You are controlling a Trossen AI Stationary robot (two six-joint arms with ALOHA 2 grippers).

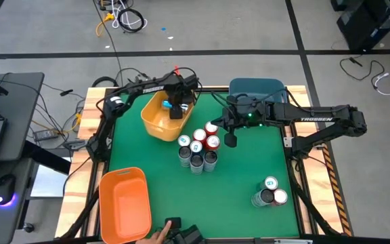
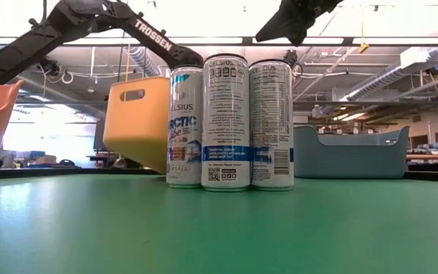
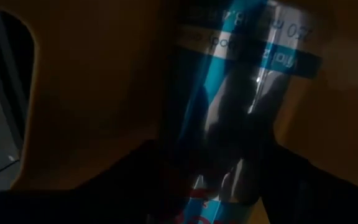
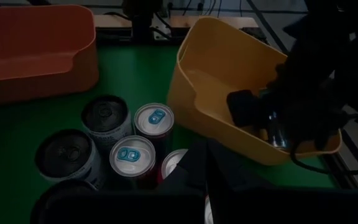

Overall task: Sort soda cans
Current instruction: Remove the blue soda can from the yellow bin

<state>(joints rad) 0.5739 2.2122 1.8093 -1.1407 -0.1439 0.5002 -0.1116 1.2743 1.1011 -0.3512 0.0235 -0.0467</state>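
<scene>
The dark robot arm (image 2: 90, 19) says "TROSSEN" in white letters. The tall white metal can with blue marks (image 2: 186, 125) says "ELSIUS" and "ARCTIC". The other arm (image 1: 317, 120) says "TROSSEN" too.

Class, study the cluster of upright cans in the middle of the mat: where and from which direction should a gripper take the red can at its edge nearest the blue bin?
Grip the red can round its upper side wall, descending from above: it stands upright, with neighbours crowding its other sides.

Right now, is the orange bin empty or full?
Empty. From above, the orange bin shows only its bare floor, with no cans inside.
</scene>
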